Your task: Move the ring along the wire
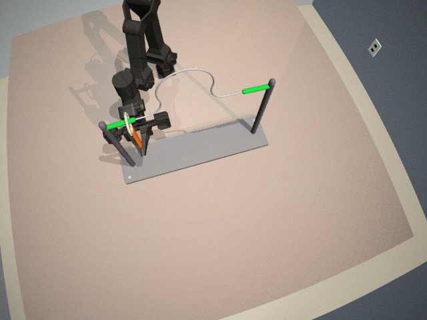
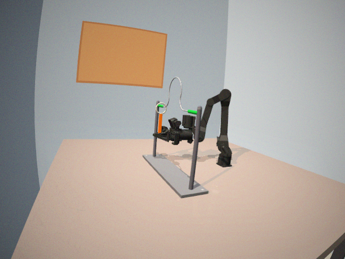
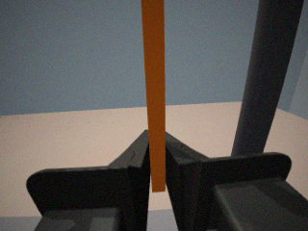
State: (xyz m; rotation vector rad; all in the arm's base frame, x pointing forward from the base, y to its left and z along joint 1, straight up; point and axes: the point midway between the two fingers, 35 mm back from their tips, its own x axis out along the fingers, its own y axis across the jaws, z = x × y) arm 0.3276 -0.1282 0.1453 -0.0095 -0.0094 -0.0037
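Note:
A pale ring hangs on the green wire part beside one dark post. Its orange handle hangs straight down. My gripper is shut on the handle's lower end, with the post close beside it. The thin grey wire arches away to the other green part at the second post.
Both posts stand on a grey base plate on the table. The arm's base stands behind the wire. An orange board hangs on the far wall.

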